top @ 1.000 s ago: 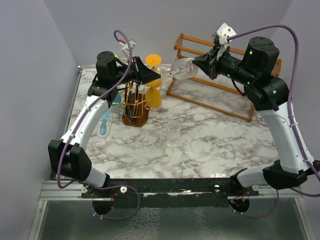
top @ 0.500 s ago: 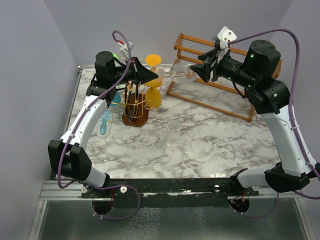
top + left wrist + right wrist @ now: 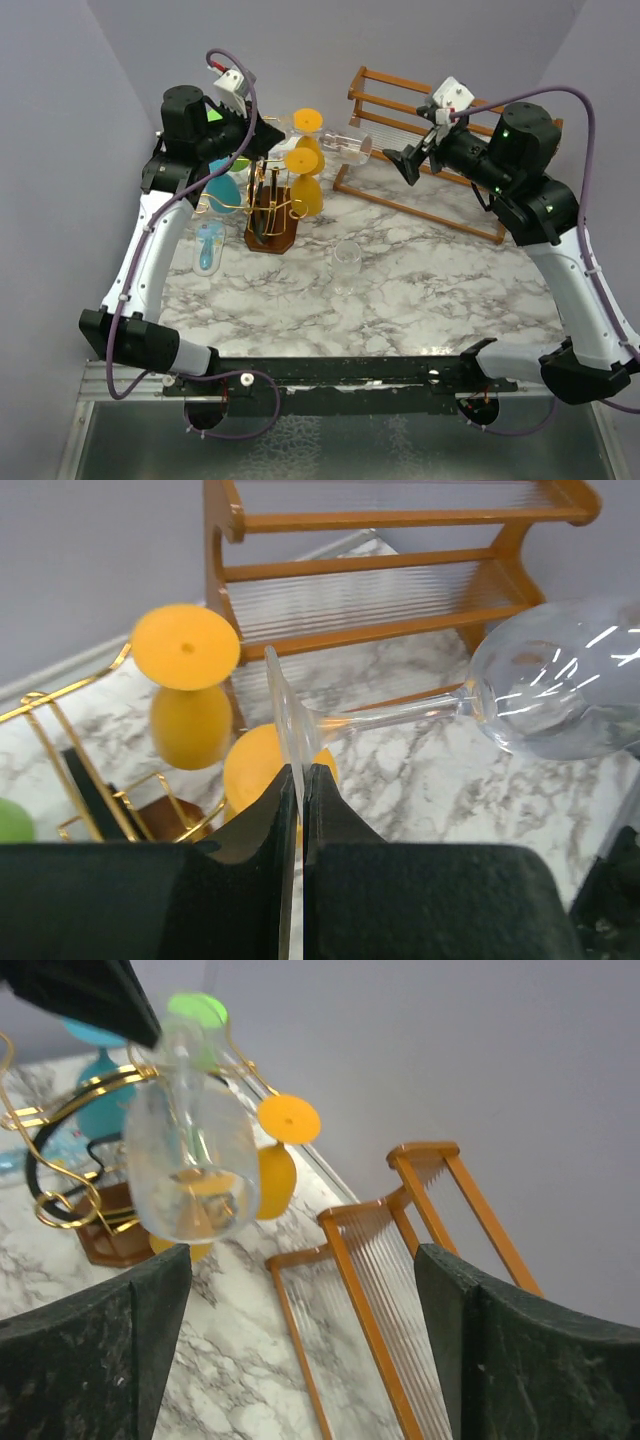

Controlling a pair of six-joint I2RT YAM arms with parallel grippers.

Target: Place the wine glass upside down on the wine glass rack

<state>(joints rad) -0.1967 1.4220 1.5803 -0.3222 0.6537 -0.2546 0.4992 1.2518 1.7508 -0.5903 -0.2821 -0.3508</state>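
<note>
The clear wine glass (image 3: 355, 148) hangs on its side in the air above the table. My left gripper (image 3: 278, 142) is shut on its foot. In the left wrist view the thin foot disc (image 3: 283, 705) is pinched between the closed fingers of the left gripper (image 3: 300, 772), and the stem runs right to the bowl (image 3: 560, 685). My right gripper (image 3: 408, 162) stands wide open just right of the bowl, apart from it. In the right wrist view the bowl (image 3: 190, 1165) floats beyond the empty right gripper (image 3: 300, 1260). The gold wire wine glass rack (image 3: 265, 205) stands below the left gripper.
Orange glasses (image 3: 306, 190) and a teal glass (image 3: 222, 188) hang upside down on the wire rack. Another clear glass (image 3: 347, 258) stands on the marble table (image 3: 420, 290). A wooden slatted rack (image 3: 440, 190) sits at the back right. A light blue object (image 3: 208, 245) lies left of the wire rack.
My right gripper opened, let go of the glass bowl and drew back to the right. The left gripper closed on the foot, and the left arm shifted left with the glass.
</note>
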